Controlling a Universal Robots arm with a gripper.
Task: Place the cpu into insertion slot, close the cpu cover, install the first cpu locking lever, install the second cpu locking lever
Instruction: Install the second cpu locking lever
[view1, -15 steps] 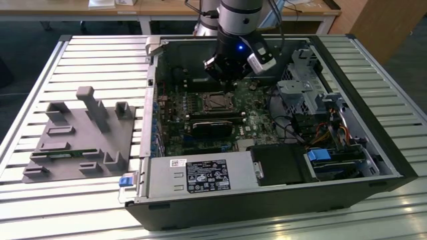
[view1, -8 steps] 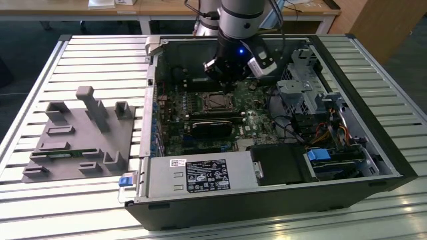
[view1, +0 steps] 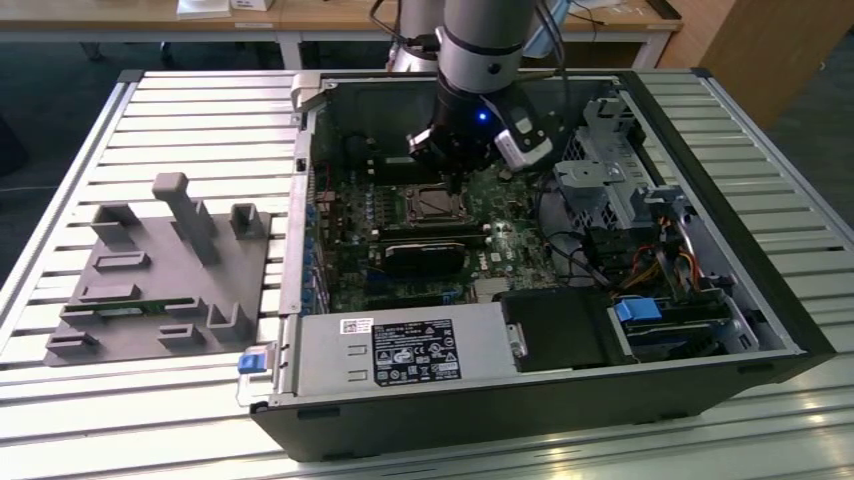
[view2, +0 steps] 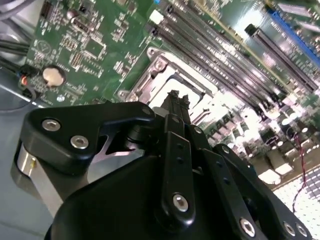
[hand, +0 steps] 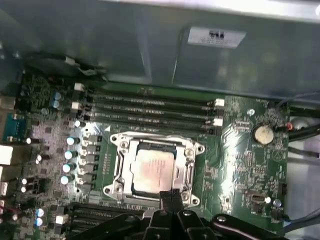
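The cpu (hand: 154, 170) was seated in the insertion slot (hand: 122, 170), framed by the cpu cover (hand: 190, 169), mid-board in the exterior view. The gripper (hand: 170, 196) hovered just above its near edge, fingers pinched together, empty. The chip was judged light, rigid and fragile; it should be held by the edges.

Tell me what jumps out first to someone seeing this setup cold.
The open black computer case lying on the slatted metal table draws the eye, with the arm's black tool reaching down into it. In the first wrist view, the pale silver square cpu sits in the socket, framed by the thin silver cpu cover, the tool's tips just at its edge.
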